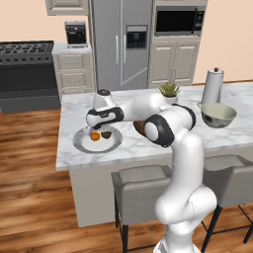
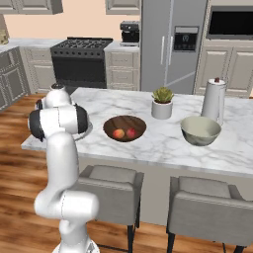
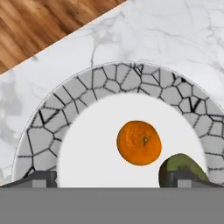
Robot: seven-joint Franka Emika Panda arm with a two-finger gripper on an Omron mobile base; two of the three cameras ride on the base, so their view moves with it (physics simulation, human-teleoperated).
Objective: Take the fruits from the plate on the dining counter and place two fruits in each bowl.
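The plate [image 3: 109, 76], white inside with a cracked grey rim, lies on the dining counter [image 1: 148, 148] near its left end. On it sit an orange fruit [image 3: 139, 142] and a dark olive-green fruit [image 3: 181, 164]; the left base view shows them as the orange [image 1: 94, 136] and the green one [image 1: 105, 134]. My gripper [image 3: 111, 179] hangs just above the plate [image 1: 84, 143], open, holding nothing. The dark brown bowl [image 2: 124, 122] holds a reddish-brown fruit [image 2: 118, 133] and a red-pink fruit [image 2: 131, 132]. The pale grey-green bowl [image 2: 200, 130] stands farther right.
A small white plant pot [image 2: 162, 106] and a tall white canister [image 2: 215, 99] stand at the counter's back. Two grey stools [image 2: 111, 190] are tucked under the near edge. Stove, fridge and cabinets line the far wall.
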